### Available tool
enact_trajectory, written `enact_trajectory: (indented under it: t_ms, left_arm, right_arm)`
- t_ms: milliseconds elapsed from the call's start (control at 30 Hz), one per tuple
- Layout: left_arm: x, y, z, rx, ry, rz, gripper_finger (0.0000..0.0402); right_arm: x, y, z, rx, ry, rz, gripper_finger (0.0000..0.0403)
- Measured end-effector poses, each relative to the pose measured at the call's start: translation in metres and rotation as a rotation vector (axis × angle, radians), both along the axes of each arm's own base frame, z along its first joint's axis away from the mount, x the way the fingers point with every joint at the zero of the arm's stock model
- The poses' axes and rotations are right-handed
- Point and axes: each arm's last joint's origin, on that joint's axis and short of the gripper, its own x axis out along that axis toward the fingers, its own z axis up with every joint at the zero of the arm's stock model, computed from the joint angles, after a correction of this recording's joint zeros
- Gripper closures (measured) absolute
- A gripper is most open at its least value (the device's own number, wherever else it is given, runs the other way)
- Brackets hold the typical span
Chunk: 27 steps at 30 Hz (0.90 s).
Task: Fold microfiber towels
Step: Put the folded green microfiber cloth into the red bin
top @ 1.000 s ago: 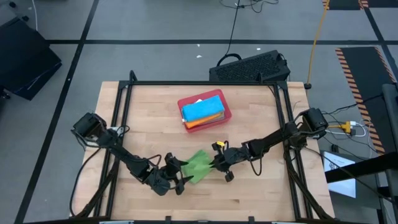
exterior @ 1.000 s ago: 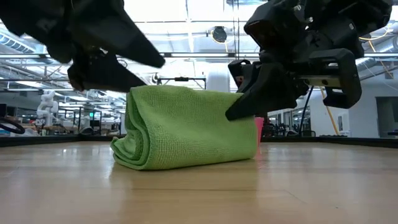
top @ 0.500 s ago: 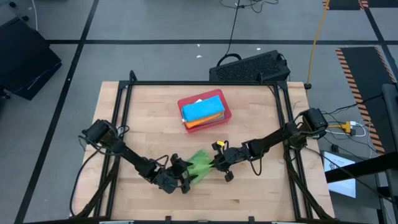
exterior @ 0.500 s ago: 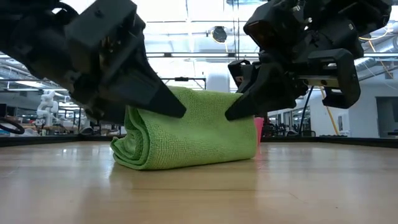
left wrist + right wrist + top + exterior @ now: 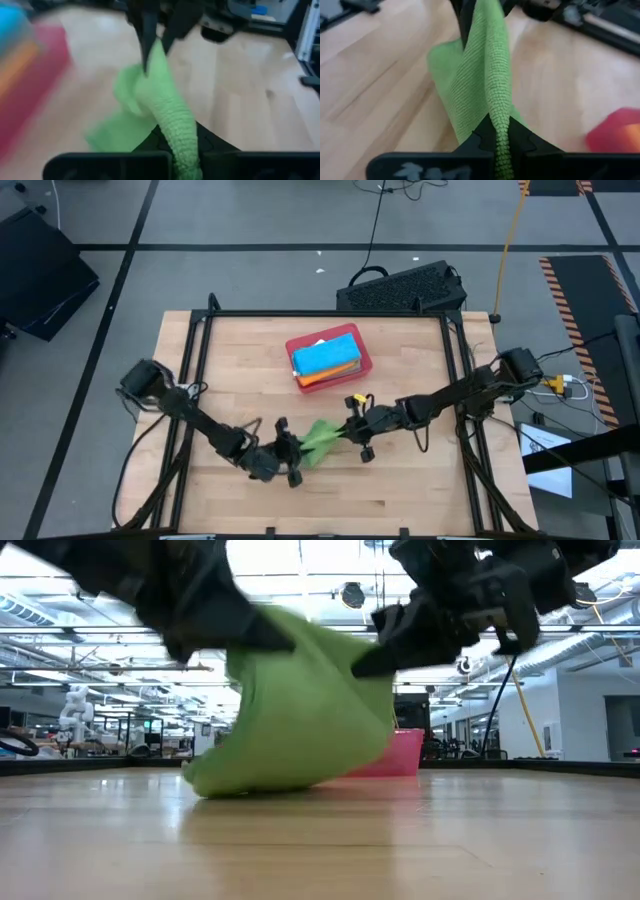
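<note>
A bright green microfiber towel (image 5: 318, 437) is near the table's front middle, held up between my two grippers. My left gripper (image 5: 291, 451) is shut on its left end and my right gripper (image 5: 344, 432) is shut on its right end. In the low view the towel (image 5: 300, 710) hangs as a bunched sheet, its lower fold (image 5: 225, 780) on the table. The red tray (image 5: 332, 356) holds a bright blue towel (image 5: 325, 354) on an orange one. My left gripper pinches the towel's upper left end (image 5: 179, 150) between its two fingers, coming level and slightly downward from the table's left. The bunched cloth runs drawn out from these fingers to the other gripper. That end is lifted; the lower fold lies on the table. My right gripper pinches the towel's upper right end (image 5: 498, 131) between its two fingers, reaching in from the table's right, slanting slightly down. Several gathered layers sit between the fingers. The cloth stretches away toward the left gripper, this end raised clear of the table.
The red tray (image 5: 395, 753) stands behind the towel toward the far middle. A black frame rail (image 5: 300, 315) runs round the wooden table. A black keyboard-like case (image 5: 405, 286) lies beyond the far edge. Bare wood lies at the near right and far left.
My left gripper has moved in toward the towel from the left and shut on its left end. My right gripper has risen. The towel, which lay as a folded roll, has been pulled up at its top and drawn out between the grippers, its lower fold staying on the table.
</note>
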Motion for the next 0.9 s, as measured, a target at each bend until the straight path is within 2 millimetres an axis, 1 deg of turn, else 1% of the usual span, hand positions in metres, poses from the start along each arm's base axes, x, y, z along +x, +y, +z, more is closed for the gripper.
enact_trajectory:
  t_ms: [67, 167, 300, 433, 533, 667, 900]
  left_arm:
    - [-0.003, 0.013, 0.019, 0.060, 0.009, 0.004, 0.0394]
    - [-0.007, 0.038, 0.044, 0.129, 0.033, 0.021, 0.0391]
    - [-0.011, 0.072, 0.070, 0.197, 0.061, 0.002, 0.0396]
    - [-0.012, 0.107, 0.093, 0.260, 0.018, -0.008, 0.0392]
    - [-0.012, 0.135, 0.103, 0.316, 0.011, -0.014, 0.0396]
    - [-0.013, 0.174, 0.111, 0.348, -0.001, -0.011, 0.0393]
    - [-0.020, 0.222, 0.126, 0.437, -0.059, 0.006, 0.0396]
  right_arm:
    - [-0.003, -0.008, 0.013, -0.013, -0.032, -0.014, 0.0401]
    - [-0.008, -0.023, 0.036, -0.038, -0.099, -0.055, 0.0401]
    - [-0.018, -0.045, 0.066, -0.069, -0.206, -0.112, 0.0401]
    - [-0.027, -0.064, 0.086, -0.110, -0.277, -0.156, 0.0401]
    - [-0.030, -0.081, 0.095, -0.145, -0.317, -0.174, 0.0401]
    - [-0.029, -0.109, 0.109, -0.143, -0.357, -0.207, 0.0401]
    - [-0.032, -0.162, 0.137, -0.108, -0.420, -0.184, 0.0401]
